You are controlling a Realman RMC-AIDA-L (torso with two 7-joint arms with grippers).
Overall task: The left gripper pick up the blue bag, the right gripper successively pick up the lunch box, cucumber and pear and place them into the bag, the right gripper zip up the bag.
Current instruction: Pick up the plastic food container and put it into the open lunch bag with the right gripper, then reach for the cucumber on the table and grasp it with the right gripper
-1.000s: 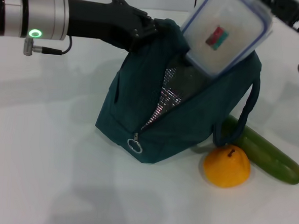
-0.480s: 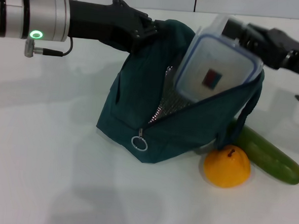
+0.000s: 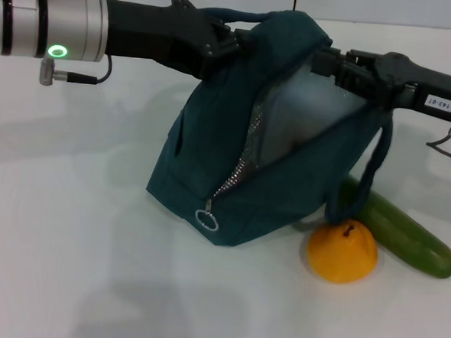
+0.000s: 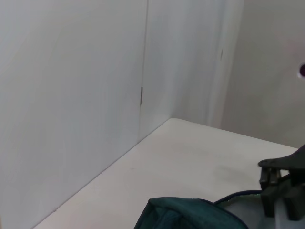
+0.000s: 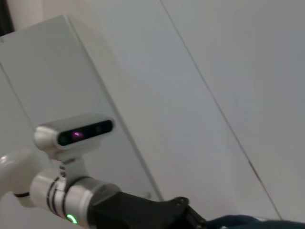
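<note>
- Since half a second ago, lunch box (image 3: 301, 116) has sunk into blue bag (image 3: 209, 183); only its whitish side shows through the open zipper.
- Right gripper (image 3: 327, 64) at bag mouth; jaws still gripping lunch box's top edge.
- Left gripper (image 3: 229, 45) jaws clamped on bag's top edge.
- Pear (image 3: 341, 250), cucumber (image 3: 401, 233) on worktop (image 3: 68, 244) beside bag.

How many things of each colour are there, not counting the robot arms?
Teal: 1, the blue bag
Whitish see-through: 1, the lunch box inside the bag
Green: 1, the cucumber
Yellow-orange: 1, the pear
Total: 4
</note>
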